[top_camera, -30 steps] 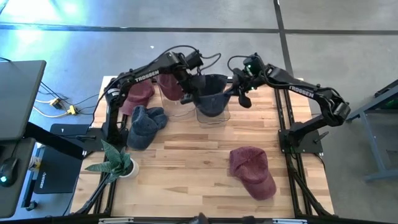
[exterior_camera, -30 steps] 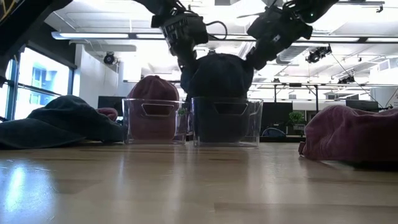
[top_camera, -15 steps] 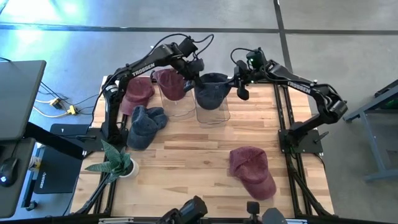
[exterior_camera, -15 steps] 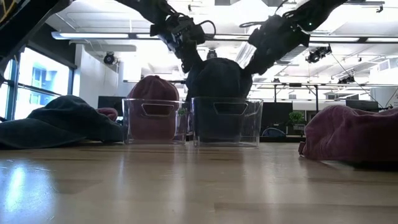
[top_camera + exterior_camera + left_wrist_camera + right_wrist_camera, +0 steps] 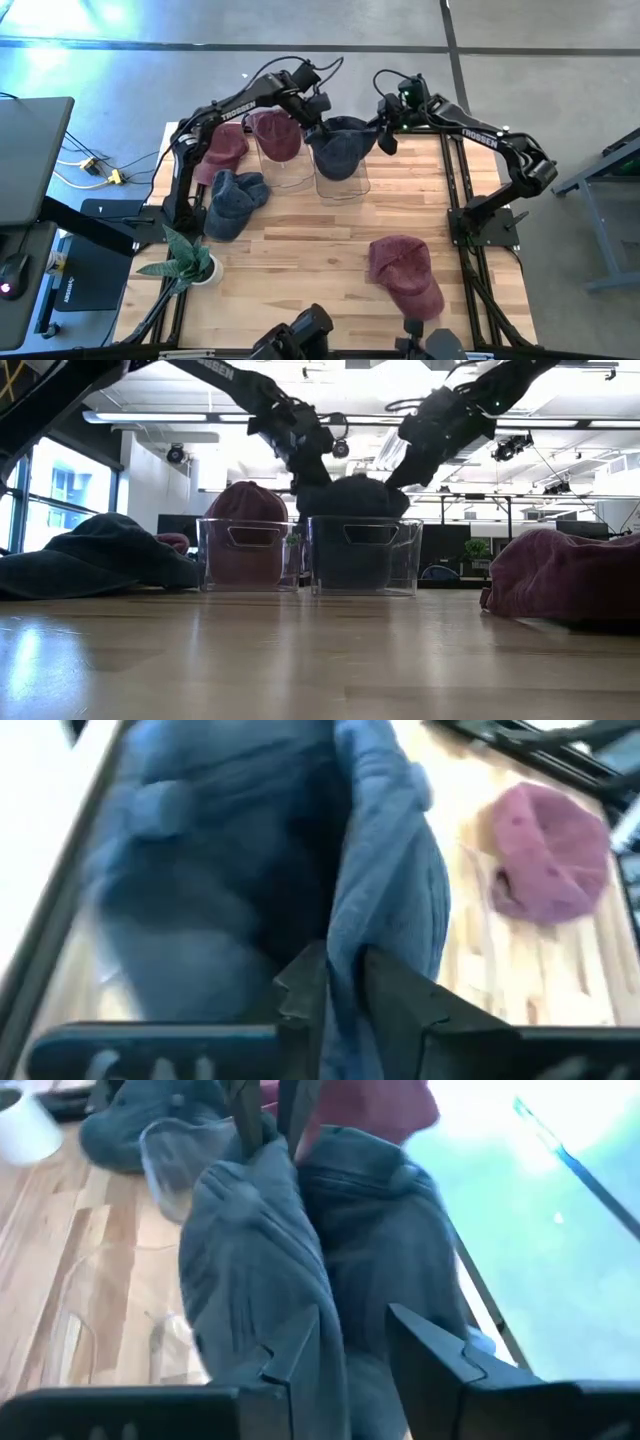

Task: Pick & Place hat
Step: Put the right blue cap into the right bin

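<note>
The blue hat (image 5: 340, 145) is pinched at one edge by left tool (image 5: 316, 118), while right tool (image 5: 383, 130) has opened at the opposite edge — it was held spread to go squarely into the clear bin (image 5: 343, 183).

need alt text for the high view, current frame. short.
Seen from above, the left gripper holds one edge of a dark blue hat and the right gripper lets go of the other, with the hat down in a clear bin at the far side of a wooden table. A maroon hat fills the neighbouring bin; blue, maroon hats and a small plant lie elsewhere.
</note>
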`<state>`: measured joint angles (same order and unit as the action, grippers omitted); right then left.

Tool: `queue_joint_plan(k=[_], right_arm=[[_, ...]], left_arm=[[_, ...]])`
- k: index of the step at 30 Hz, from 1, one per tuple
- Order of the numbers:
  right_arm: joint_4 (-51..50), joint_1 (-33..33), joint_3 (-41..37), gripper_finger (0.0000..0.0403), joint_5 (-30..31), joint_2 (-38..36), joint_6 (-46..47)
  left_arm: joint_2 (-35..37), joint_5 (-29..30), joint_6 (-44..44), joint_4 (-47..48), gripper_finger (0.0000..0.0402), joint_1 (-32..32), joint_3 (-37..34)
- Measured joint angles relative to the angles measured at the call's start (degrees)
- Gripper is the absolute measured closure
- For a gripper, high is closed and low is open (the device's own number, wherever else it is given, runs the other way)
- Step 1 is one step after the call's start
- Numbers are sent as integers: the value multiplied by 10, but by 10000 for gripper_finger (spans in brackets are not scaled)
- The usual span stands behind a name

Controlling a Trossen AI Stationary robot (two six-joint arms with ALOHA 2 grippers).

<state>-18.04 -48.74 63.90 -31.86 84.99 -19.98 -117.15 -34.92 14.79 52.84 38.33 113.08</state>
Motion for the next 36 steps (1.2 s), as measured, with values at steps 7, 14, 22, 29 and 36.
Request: queue_joint_plan(k=[7, 14, 22, 29, 36], right_arm=[[12, -9, 0, 273, 17, 0, 108], [2, 1, 0, 272, -18, -29, 172], [-112, 76, 0, 273, -89, -41, 85], [-93, 162, 0, 275, 51, 6, 31], [-31, 182, 0, 275, 121, 62, 38]], left_arm=[[-1, 48, -75, -44, 278, 9, 1], [31, 64, -76, -41, 275, 11, 1], [87, 103, -80, -27, 275, -23, 4], [113, 134, -132, 31, 275, -34, 2], [127, 101, -140, 96, 275, -42, 26]])
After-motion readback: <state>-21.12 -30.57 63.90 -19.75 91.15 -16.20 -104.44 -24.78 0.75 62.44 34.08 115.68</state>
